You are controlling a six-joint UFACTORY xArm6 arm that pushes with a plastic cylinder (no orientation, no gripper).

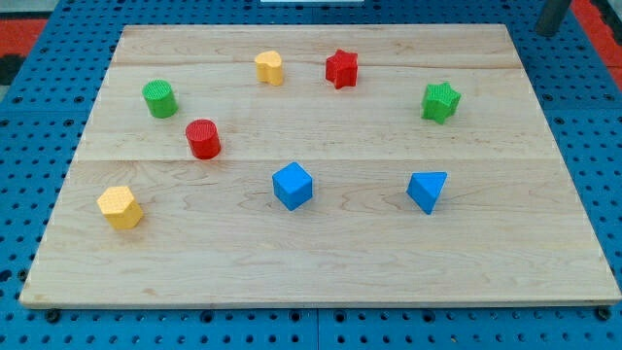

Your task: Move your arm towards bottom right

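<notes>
Eight blocks lie on the wooden board [321, 292], two of each colour. All are below and to the view's left of the tip [551, 32], which sits off the board at the view's top right corner. Its dark rod stands roughly upright, long axis running out the view's top and end pointing down, touching and carrying nothing. Nearest the tip is the green star [440, 101], then the blue triangular block [427, 191] and red star [341, 68]. Farther left are the yellow block [269, 68], blue cube [293, 186], red cylinder [203, 139], green cylinder [159, 98] and yellow hexagon [120, 207].
</notes>
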